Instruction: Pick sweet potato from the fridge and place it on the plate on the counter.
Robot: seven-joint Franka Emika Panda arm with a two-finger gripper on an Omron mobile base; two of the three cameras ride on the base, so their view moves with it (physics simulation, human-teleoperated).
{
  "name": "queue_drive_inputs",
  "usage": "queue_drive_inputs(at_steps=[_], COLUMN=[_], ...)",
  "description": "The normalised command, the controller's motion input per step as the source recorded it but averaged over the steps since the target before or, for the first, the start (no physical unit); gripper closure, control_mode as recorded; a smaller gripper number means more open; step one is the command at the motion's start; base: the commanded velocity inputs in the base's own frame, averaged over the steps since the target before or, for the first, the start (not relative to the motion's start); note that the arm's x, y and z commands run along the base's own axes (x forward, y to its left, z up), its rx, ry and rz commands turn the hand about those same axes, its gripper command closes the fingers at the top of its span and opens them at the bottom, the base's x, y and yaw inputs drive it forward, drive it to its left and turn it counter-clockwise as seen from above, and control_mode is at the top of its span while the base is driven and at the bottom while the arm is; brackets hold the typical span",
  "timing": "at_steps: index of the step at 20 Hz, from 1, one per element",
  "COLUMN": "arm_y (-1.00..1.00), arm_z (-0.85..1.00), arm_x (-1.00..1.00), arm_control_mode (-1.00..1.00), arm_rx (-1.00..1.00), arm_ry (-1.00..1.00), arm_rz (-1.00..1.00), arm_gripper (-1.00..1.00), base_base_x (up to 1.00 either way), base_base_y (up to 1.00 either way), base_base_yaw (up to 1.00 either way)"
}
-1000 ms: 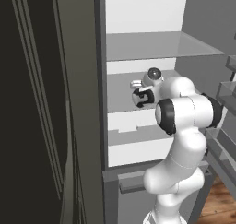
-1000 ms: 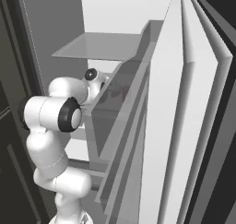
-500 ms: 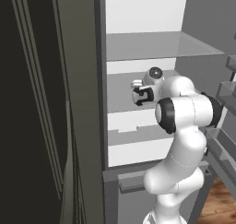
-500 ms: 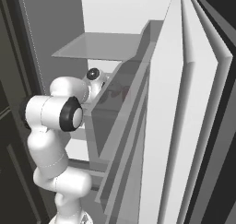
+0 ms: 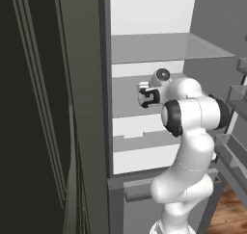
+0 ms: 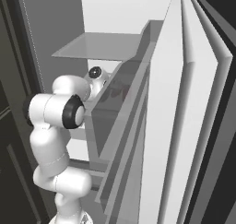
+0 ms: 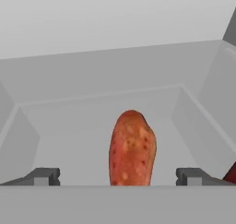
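The sweet potato, orange-red and oblong, lies on a grey fridge shelf with one tapered end pointing away from the hand. My gripper is open, its dark fingertips wide apart on either side of the tuber's near end and not touching it. In the left base view the gripper reaches into the fridge above the middle shelf. A reddish smear that may be the sweet potato shows through the translucent door bin. The plate and the counter are out of view.
A translucent shelf hangs above the hand. The open fridge door with its grey bins stands close on the right of the arm. A dark red object peeks in at the hand view's right edge. A dark cabinet wall is on the left.
The hand has crept slightly deeper into the fridge. The jaws stay open and the sweet potato has not moved.
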Motion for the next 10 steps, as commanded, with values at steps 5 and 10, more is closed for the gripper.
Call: queue_drive_inputs(at_steps=[5,10], arm_y=[0.00,0.00], arm_z=[-0.04,-0.11], arm_x=[0.06,0.00], arm_control_mode=[-1.00,-1.00], arm_rx=[0.00,0.00], arm_ry=[0.00,0.00], arm_rz=[0.00,0.00], arm_gripper=[-1.00,-1.00], base_base_x=[0.00,0.00], base_base_y=[0.00,0.00], base_base_yaw=[0.00,0.00])
